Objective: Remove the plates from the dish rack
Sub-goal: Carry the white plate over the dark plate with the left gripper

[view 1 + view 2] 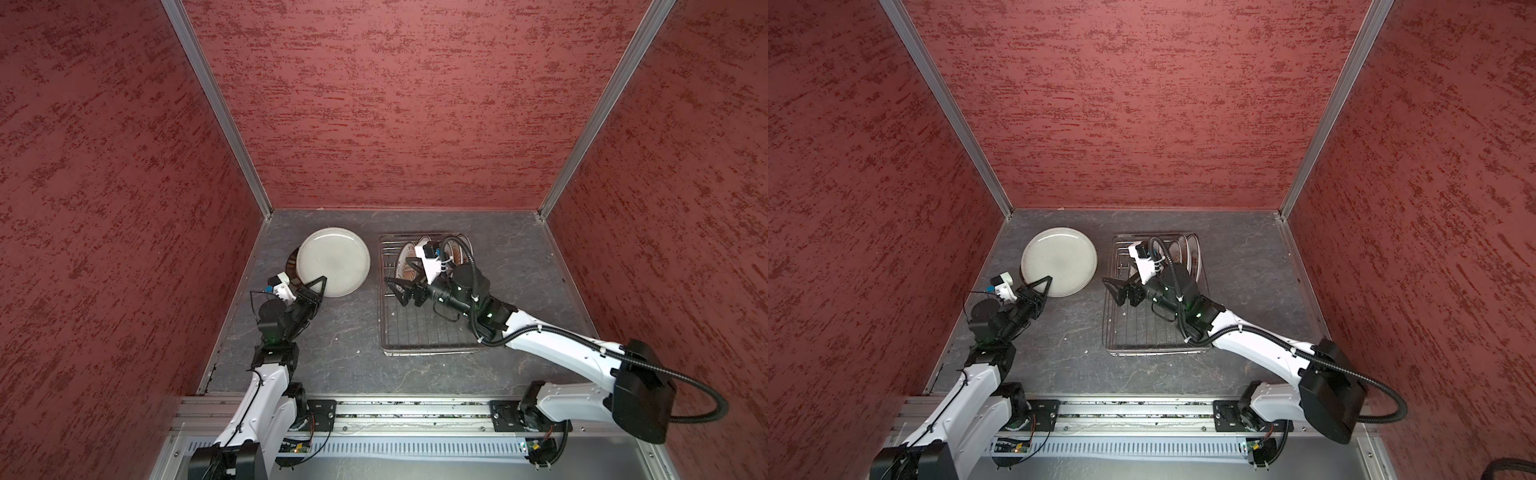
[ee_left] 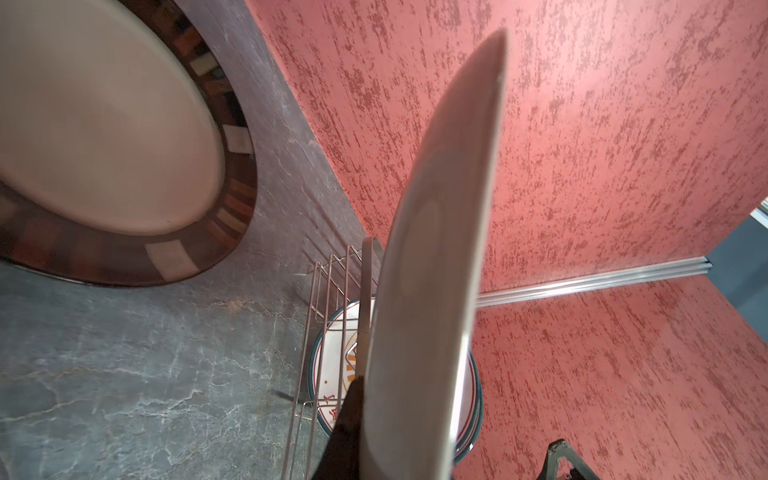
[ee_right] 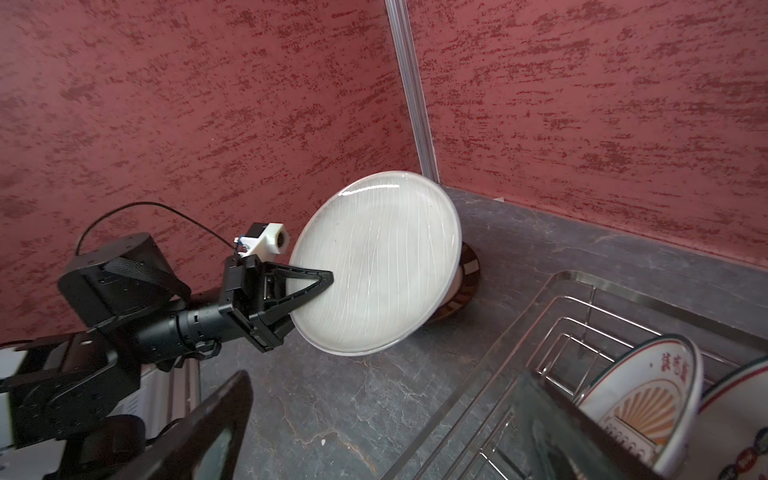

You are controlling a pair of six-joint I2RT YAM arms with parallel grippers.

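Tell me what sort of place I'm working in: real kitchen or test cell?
Most likely a mock-kitchen robot test cell: red textured panels in aluminium framing box in a slate-look tabletop, a mounting rail runs along the front, and a wire dish rack holds plates.

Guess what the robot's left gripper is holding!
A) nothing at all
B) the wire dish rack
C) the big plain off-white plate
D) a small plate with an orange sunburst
C: the left gripper is clamped on the rim of the big plain off-white plate, which tilts over the dark-rimmed striped plate.
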